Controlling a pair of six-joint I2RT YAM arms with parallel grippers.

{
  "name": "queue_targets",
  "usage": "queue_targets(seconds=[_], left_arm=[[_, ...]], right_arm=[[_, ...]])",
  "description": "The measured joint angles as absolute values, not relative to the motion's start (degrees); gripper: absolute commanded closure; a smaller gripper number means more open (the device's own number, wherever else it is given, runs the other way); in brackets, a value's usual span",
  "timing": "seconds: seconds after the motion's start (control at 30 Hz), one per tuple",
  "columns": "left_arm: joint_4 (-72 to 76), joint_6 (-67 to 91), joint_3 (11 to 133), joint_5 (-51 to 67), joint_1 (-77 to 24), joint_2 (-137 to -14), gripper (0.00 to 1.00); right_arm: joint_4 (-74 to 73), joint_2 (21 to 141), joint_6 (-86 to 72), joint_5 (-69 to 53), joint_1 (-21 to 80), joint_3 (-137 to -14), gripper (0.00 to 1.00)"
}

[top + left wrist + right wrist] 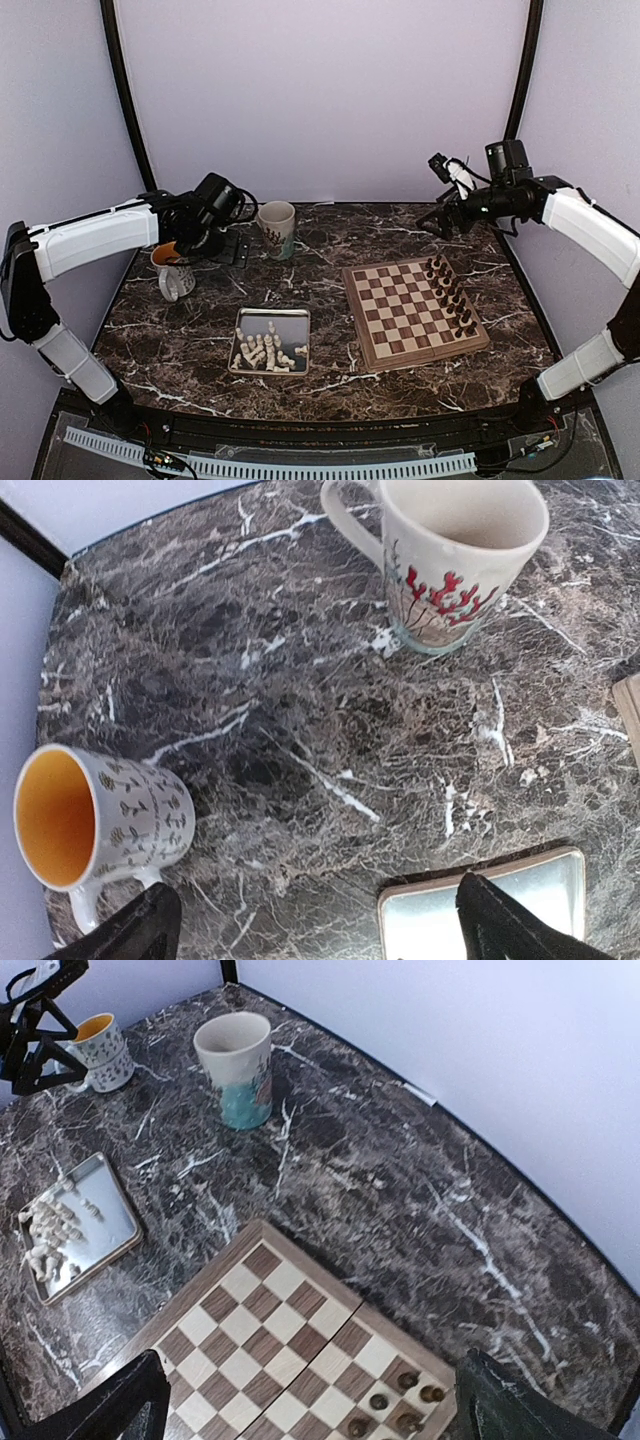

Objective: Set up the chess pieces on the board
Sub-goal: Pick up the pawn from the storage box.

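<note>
While the overhead view shows you the white chess pieces (265, 350) heaped in the tray (285, 320) beside the board (400, 310), your left wrist view catches only a tray corner. Farther back, both arms hover raised, left gripper (315, 888) and right gripper (310, 1360) spread wide, holding nothing.

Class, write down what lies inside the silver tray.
Cream-white chess pieces lie heaped in the near half of the tray; its far half shows bare metal. Their exact number cannot be told, since they overlap.

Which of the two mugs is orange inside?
The short leaf-patterned mug farthest left; the taller mug is cream inside.
</note>
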State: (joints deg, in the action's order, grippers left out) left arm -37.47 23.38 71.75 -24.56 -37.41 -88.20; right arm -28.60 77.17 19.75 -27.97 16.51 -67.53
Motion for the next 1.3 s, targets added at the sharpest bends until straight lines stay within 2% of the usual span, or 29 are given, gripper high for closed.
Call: queue_targets(seconds=[0.13, 0.3, 0.47, 0.53, 0.73, 0.77, 0.8, 0.87, 0.97, 1.03, 1.13, 1.3], left_arm=[[-34.28, 17.61, 74.50, -24.23, -37.23, -88.71, 0.01], [-15.84, 8.71, 65.91, -20.49, -37.23, -82.28, 0.01], [-6.85, 4.23, 68.90, -18.31, -37.23, -81.06, 0.01], [-3.18, 3.75, 69.10, -18.15, -37.23, -80.86, 0.01], [1.89, 3.64, 62.63, -21.93, -36.67, -80.84, 0.01], [1.39, 3.42, 62.02, -21.93, -36.51, -81.03, 0.05], [0.60, 3.25, 61.82, -21.93, -36.47, -81.21, 0.14], [-0.43, 3.57, 61.84, -21.98, -36.12, -81.14, 0.42], [-1.69, 5.37, 62.08, -18.09, -33.67, -80.64, 0.56], [-2.52, 6.79, 62.70, -13.82, -30.57, -80.66, 0.60], [-3.90, 8.64, 64.20, -7.73, -26.61, -81.30, 0.61], [-4.91, 10.50, 65.43, -0.75, -25.28, -82.17, 0.56]], right_arm=[[-32.51, 82.61, 21.04, -26.85, 16.56, -78.08, 0.00], [-38.76, 89.21, 22.37, -28.01, 18.55, -86.67, 0.03], [-41.43, 94.78, 25.15, -26.72, 26.83, -90.83, 0.19], [-42.02, 97.06, 26.30, -25.10, 31.35, -91.26, 0.29], [-43.68, 104.44, 28.80, -19.25, 42.81, -93.30, 0.52], [-43.57, 105.41, 29.39, -18.68, 44.34, -93.62, 0.55], [-43.53, 106.41, 29.69, -17.80, 46.09, -93.95, 0.57], [-43.35, 108.27, 29.95, -16.53, 49.32, -94.56, 0.61], [-43.24, 111.66, 29.95, -15.81, 53.82, -96.42, 0.66], [-43.29, 113.93, 30.00, -15.79, 55.96, -98.06, 0.68], [-42.96, 117.36, 29.87, -15.84, 58.22, -100.14, 0.71], [-42.74, 122.13, 29.30, -15.79, 59.83, -102.56, 0.73]])
